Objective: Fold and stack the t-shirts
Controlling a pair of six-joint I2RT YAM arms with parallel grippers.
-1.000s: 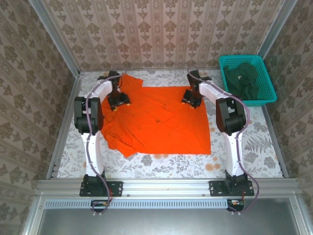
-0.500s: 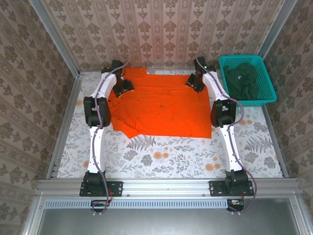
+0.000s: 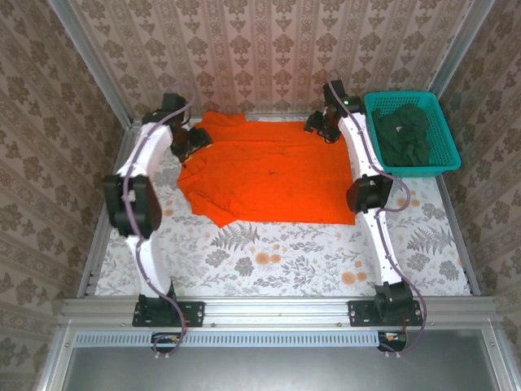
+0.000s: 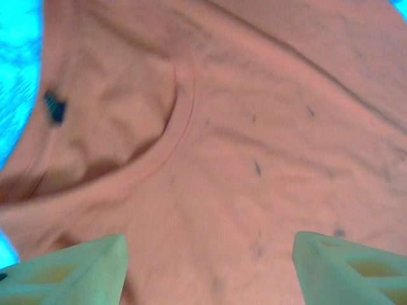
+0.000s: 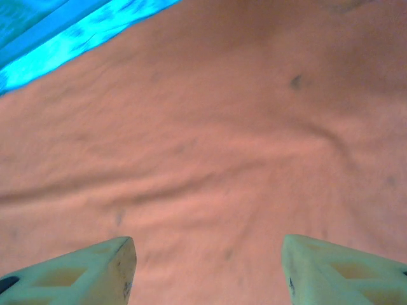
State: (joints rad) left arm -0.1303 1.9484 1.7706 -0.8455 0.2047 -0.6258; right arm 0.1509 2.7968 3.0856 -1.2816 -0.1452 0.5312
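Tabletop [image 3: 285,261]: orange shirt [image 3: 269,171] under (spread) fingers [image 4: 70,273]

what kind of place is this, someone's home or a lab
Probably a robot test booth, not a home: wallpapered panels boxing in the table, two robot arms bolted to a metal rail, an orange t-shirt spread out.

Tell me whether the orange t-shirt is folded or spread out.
Spread out, not folded: the orange t-shirt lies opened wide across the far half of the table, with only its left edge rumpled.
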